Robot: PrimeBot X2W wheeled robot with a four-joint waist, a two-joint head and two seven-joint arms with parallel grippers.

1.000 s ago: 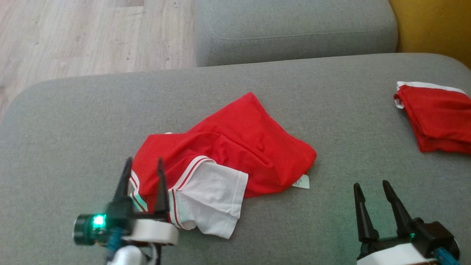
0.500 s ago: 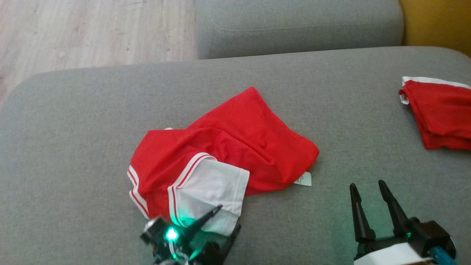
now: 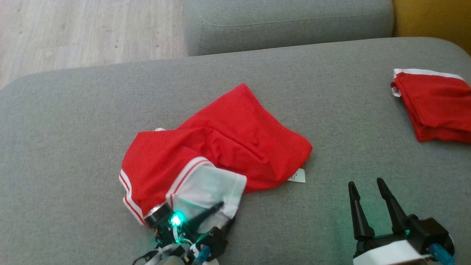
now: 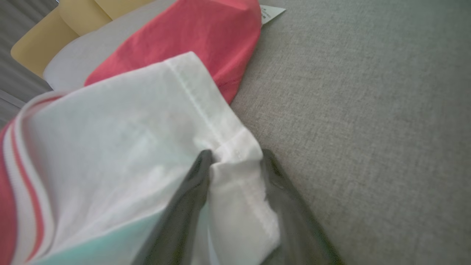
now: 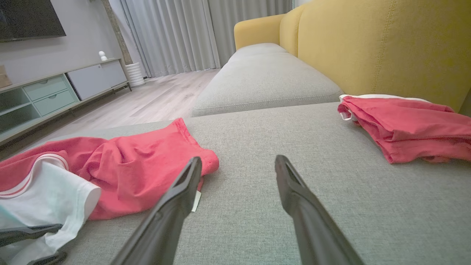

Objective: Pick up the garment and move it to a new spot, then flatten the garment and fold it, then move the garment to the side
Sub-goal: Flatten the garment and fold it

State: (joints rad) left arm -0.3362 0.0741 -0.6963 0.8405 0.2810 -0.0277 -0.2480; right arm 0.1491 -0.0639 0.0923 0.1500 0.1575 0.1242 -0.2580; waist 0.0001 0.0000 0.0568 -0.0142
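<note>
My left gripper (image 4: 236,154) stands wide, its fingers astride the corner of the white sleeve (image 4: 128,140) of the garment (image 3: 220,140), with nothing pinched yet. Closing this shallow, I risk the cloth slipping out on the lift. My right gripper (image 3: 365,183) is spread and empty, with the garment off to its left.

Beyond my right gripper (image 5: 238,159) I see grey sofa cushions (image 5: 265,73), a yellow backrest (image 5: 368,44) to its right, wood floor (image 5: 158,99) and curtains (image 5: 173,33) farther off.
</note>
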